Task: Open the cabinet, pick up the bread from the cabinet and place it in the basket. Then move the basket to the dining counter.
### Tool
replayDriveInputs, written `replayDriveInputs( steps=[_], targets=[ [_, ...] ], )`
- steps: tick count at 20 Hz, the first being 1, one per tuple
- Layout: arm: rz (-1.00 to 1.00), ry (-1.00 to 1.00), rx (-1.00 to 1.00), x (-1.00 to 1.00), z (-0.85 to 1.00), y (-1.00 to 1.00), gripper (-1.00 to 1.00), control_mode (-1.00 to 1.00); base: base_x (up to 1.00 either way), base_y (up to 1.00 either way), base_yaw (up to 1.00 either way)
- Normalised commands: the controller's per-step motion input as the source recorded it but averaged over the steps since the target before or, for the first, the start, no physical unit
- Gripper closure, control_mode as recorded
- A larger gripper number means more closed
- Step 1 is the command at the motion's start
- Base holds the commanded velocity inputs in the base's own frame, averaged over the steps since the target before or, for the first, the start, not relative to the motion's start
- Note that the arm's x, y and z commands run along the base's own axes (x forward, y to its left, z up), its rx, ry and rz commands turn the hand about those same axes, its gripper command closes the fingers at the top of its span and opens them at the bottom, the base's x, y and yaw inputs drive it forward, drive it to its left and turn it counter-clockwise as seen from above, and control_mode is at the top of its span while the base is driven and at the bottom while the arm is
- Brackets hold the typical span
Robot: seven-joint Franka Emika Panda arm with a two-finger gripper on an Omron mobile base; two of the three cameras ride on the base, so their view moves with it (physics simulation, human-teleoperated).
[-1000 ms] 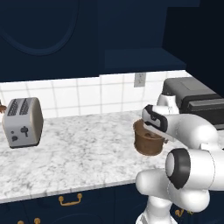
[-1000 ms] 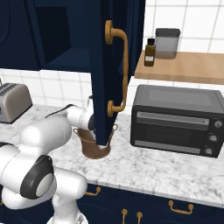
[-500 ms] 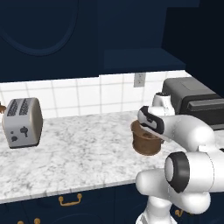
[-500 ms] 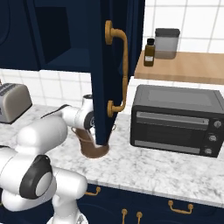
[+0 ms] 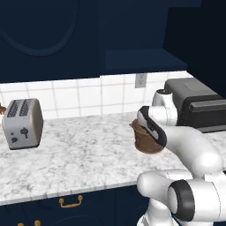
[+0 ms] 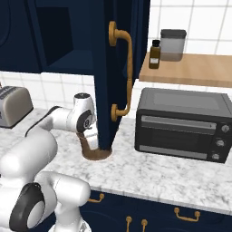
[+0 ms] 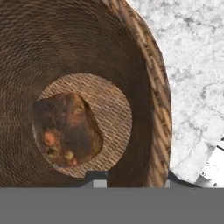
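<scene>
Closest to us, the gripper (image 7: 131,180) sits right over the basket (image 7: 148,87), one fingertip inside the rim and one outside it, so it straddles the wall. We honestly can't tell if it's actually clamped on that rim or just loose around it. The bread (image 7: 66,129) is lying flat on the basket's floor. From the sides, the basket (image 5: 148,140) stands on the marble worktop (image 5: 84,150), tucked under the open cabinet door (image 6: 123,68) with its brass handle (image 6: 123,72). Further off we see the toaster (image 5: 22,122) and the black oven (image 6: 181,124).
</scene>
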Motion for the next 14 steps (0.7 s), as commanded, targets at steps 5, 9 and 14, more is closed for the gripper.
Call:
replayDriveInputs(
  steps=[5, 9, 14],
  targets=[
    [-0.10, -0.22, -0.12, -0.18, 0.62, 0.68, 1.00, -1.00, 0.00, 0.00, 0.00],
    [-0.09, -0.15, -0.12, -0.32, 0.94, 0.25, 1.00, -1.00, 0.00, 0.00, 0.00],
    [-0.12, -0.06, -0.01, -0.29, 0.80, 0.16, 1.00, -1.00, 0.00, 0.00, 0.00]
  ],
)
